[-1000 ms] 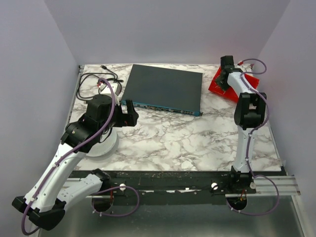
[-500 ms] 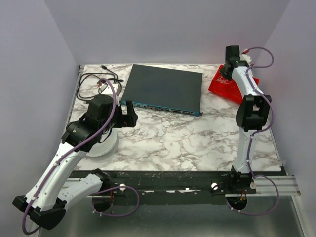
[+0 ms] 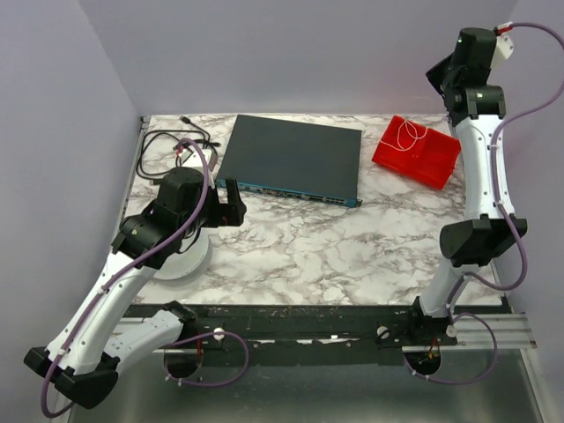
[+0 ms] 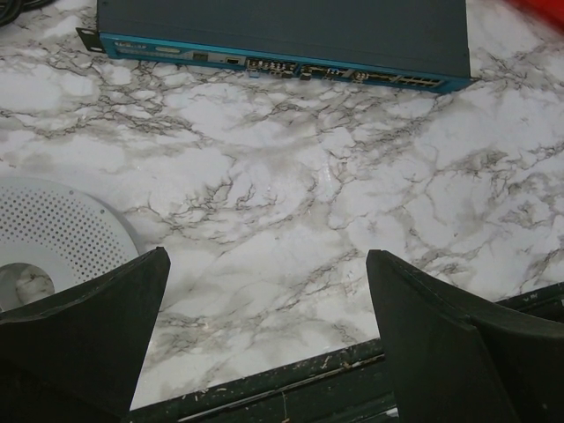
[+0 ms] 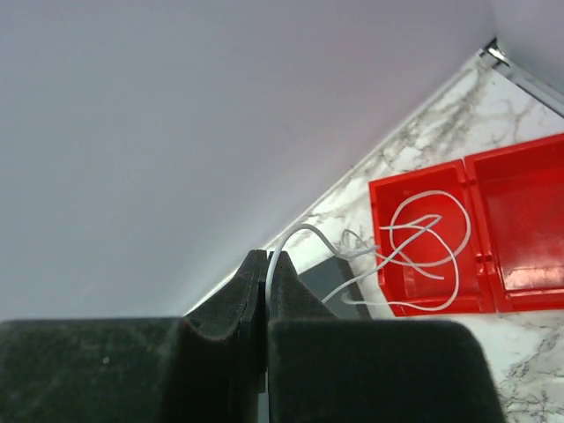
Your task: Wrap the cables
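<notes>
well above the far right corner of the white marble-patterned desk (image 3: 335, 247), the right gripper (image 5: 266, 264) hangs high against the pale back wall. its two black fingers (image 5: 229, 308) are pressed together on the thin white string-like cable (image 5: 304, 227). from that pinch the cable arches out and runs down to the shallow red plastic tray (image 3: 438, 157), which lies in the far right corner of the desk. the rest of the cable lies there in loose loops, inside one of the tray's two compartments, the one nearer the middle of the desk.

the left gripper (image 4: 264, 260) hovers high over the desk near the left edge, its jaws spread wide with nothing between them. just beside it lies a flat white perforated round disc (image 4: 62, 229). a flat dark grey network switch with a blue front (image 3: 291, 154) lies along the far edge, and a thicker black cord (image 3: 163, 141) is tangled in the far left corner.
</notes>
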Controlling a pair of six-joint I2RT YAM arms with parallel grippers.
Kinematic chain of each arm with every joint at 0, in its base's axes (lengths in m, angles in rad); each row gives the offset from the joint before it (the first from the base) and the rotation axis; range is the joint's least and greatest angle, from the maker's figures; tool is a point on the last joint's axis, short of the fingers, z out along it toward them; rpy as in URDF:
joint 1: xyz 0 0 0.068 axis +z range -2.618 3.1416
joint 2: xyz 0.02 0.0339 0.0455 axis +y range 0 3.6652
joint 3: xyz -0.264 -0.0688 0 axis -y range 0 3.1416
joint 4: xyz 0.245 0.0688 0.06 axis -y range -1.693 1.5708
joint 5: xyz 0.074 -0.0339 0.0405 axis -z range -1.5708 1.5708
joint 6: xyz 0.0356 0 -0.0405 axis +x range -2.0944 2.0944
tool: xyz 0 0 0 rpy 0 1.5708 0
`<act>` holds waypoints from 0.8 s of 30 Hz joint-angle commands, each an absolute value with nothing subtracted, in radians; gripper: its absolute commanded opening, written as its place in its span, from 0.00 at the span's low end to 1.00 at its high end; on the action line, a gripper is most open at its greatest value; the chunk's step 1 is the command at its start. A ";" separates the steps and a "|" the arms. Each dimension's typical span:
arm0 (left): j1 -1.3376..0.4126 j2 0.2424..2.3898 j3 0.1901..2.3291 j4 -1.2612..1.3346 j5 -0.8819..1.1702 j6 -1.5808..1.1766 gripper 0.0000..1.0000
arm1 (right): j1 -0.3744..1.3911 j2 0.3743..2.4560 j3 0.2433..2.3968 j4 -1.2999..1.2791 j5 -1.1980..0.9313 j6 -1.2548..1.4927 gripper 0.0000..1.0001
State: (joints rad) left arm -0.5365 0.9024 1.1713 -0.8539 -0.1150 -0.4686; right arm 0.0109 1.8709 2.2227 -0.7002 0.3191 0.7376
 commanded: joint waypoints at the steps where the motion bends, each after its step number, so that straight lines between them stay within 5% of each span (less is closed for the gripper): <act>1: -0.529 0.896 1.161 -0.830 -0.089 -0.472 0.99 | 0.009 1.790 2.266 -0.791 0.230 0.709 0.00; 11: -0.517 0.907 1.133 -0.816 -0.079 -0.480 0.99 | 0.023 1.475 2.202 -0.890 0.014 0.714 0.01; 18: -0.511 0.917 1.100 -0.791 -0.051 -0.504 0.99 | 0.049 1.299 1.924 -0.846 -0.284 0.780 0.01; 24: -0.511 0.928 1.035 -0.732 -0.001 -0.551 0.99 | 0.304 1.228 1.681 -0.710 -0.231 0.866 0.01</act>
State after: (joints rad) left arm -0.5167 0.9199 1.0805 -0.7895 -0.0578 -0.5049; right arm 0.1326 1.2114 1.7931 -0.7883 -0.2050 0.8013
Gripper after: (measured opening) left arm 0.983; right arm 0.035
